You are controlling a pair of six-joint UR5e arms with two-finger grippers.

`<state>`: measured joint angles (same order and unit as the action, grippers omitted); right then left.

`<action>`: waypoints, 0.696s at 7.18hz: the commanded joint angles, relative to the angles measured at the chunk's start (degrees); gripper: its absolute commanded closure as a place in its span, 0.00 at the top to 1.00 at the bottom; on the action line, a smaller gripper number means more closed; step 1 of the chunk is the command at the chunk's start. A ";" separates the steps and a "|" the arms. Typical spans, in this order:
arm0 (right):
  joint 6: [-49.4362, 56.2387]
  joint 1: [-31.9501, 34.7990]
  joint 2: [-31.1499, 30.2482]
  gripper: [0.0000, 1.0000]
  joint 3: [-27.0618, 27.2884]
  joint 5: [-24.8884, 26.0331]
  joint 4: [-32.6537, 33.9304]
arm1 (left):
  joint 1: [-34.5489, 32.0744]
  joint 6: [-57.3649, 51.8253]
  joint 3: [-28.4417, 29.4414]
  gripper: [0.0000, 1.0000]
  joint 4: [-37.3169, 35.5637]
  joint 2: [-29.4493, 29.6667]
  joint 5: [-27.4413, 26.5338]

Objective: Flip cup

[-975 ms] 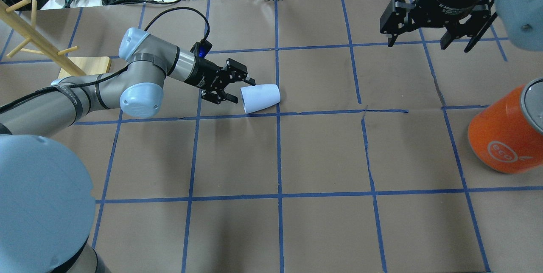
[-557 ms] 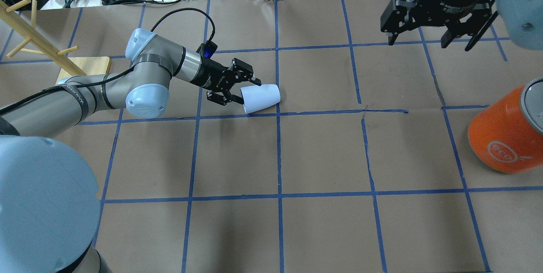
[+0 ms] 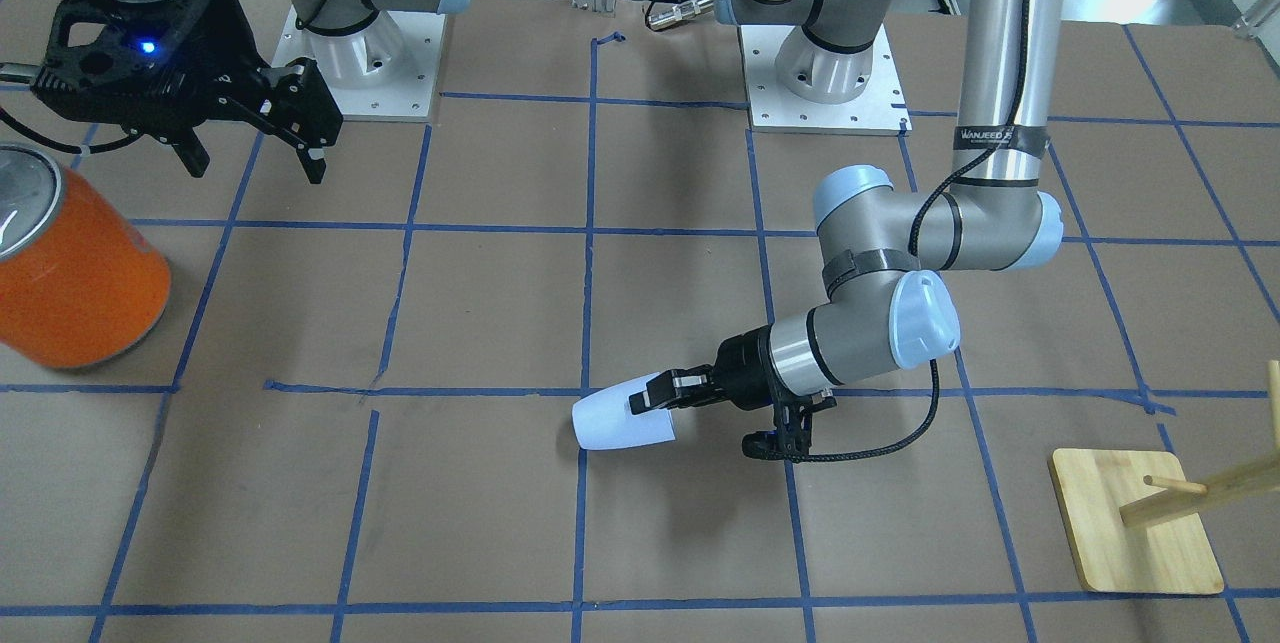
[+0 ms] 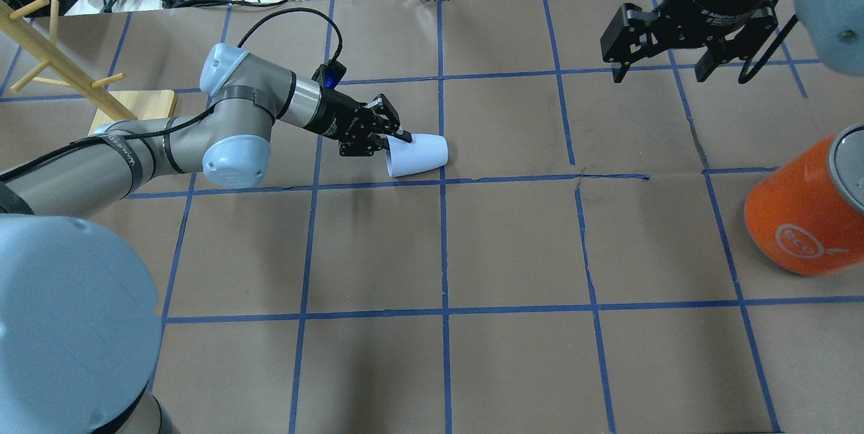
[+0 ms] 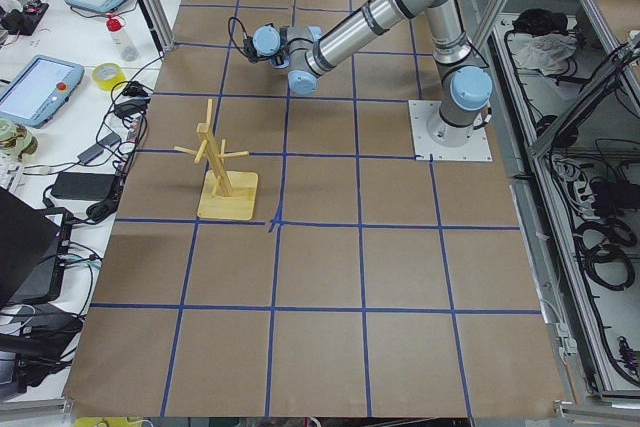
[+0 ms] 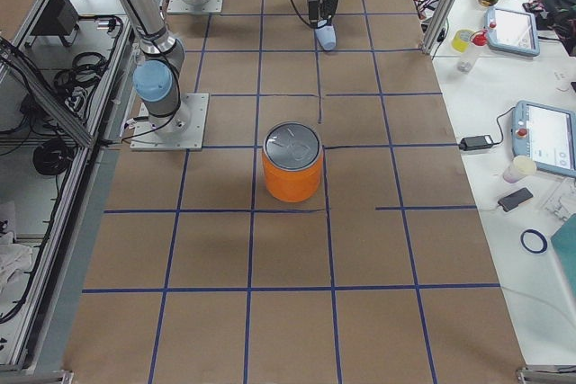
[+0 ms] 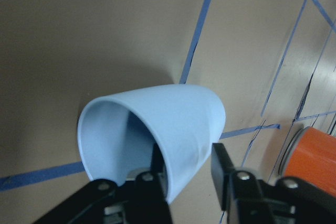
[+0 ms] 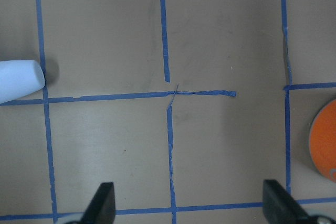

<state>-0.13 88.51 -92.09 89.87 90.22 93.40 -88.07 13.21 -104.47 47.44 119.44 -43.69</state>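
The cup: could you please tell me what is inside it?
One finger of the left gripper reaches into the cup; the other lies outside its wall. Its bottom is hidden behind that finger.

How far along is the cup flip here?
Done: the left gripper is at the cup, which lies on its side. In hand: its fingers straddle the rim wall, one inside; firm grip unclear. Left: lift, stand it up, release. The right gripper hangs open, idle.

One finger of the left claw is hidden inside the cup; the orange can is cut off.
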 commanded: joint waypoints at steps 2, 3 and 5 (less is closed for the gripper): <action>1.27 0.00 0.07 1.00 0.21 -0.31 -0.15 | -1.22 4.87 1.10 0.18 -1.83 -1.31 1.40; 1.18 0.09 0.07 1.00 0.21 -0.40 -0.15 | -1.75 8.38 2.33 0.18 -1.74 -2.54 2.80; 1.09 0.09 0.25 1.00 0.21 -0.66 0.03 | -1.84 9.48 3.66 0.15 -1.74 -3.86 1.86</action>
<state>1.01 88.58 -91.94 90.08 89.66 93.33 -89.83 22.09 -101.53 45.71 116.33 -41.35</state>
